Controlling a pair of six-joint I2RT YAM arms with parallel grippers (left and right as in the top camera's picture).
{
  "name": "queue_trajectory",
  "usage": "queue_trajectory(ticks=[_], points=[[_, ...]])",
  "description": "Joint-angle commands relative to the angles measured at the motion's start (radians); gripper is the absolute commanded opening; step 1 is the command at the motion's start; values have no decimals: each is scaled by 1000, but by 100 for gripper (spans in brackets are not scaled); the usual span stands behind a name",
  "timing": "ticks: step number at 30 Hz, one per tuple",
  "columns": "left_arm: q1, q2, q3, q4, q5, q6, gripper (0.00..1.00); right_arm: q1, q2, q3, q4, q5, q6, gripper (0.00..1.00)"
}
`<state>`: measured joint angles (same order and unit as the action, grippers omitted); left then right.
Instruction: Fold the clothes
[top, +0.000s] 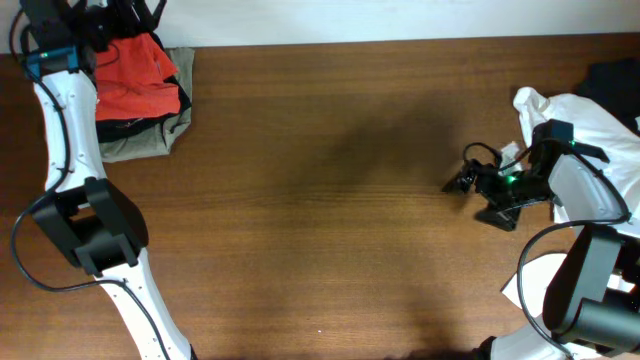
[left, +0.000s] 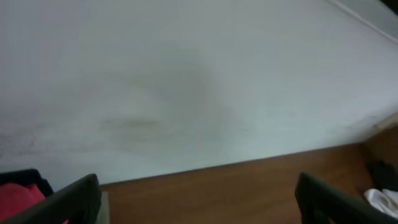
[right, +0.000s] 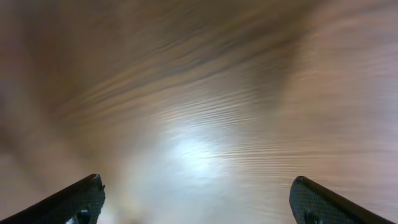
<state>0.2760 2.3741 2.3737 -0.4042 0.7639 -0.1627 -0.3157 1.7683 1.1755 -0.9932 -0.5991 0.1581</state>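
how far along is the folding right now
Done: an orange-red T-shirt lies folded on top of a stack at the left, with a khaki garment beneath. In hand: nothing; the left claw and right claw are both open and empty. Left: the crumpled white garment and black garment at the right.

You see your right gripper (right: 198, 200) facing the brown wood-grain table surface (right: 205, 81), which is blurred throughout. Its two black fingertips (right: 73, 200) sit in the lower corners, spread wide apart, with a pale glare patch (right: 186, 152) on the wood between them.
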Motion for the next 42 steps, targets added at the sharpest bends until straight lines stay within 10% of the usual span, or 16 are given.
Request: queue_trajectory(ticks=[1,14,25,42], points=[[2,-5,4,-2,33,-5,99,-5,-137,22,-6,-233,-76,99],[2,-5,4,-2,33,-5,99,-5,-1180,22,-22,-146,-76,99],[2,-5,4,-2,33,-5,99,224,-1483,-98,-12,278,-76,99],[2,-5,4,-2,33,-5,99,356,-1765,-1059,1056,397,-72,99]])
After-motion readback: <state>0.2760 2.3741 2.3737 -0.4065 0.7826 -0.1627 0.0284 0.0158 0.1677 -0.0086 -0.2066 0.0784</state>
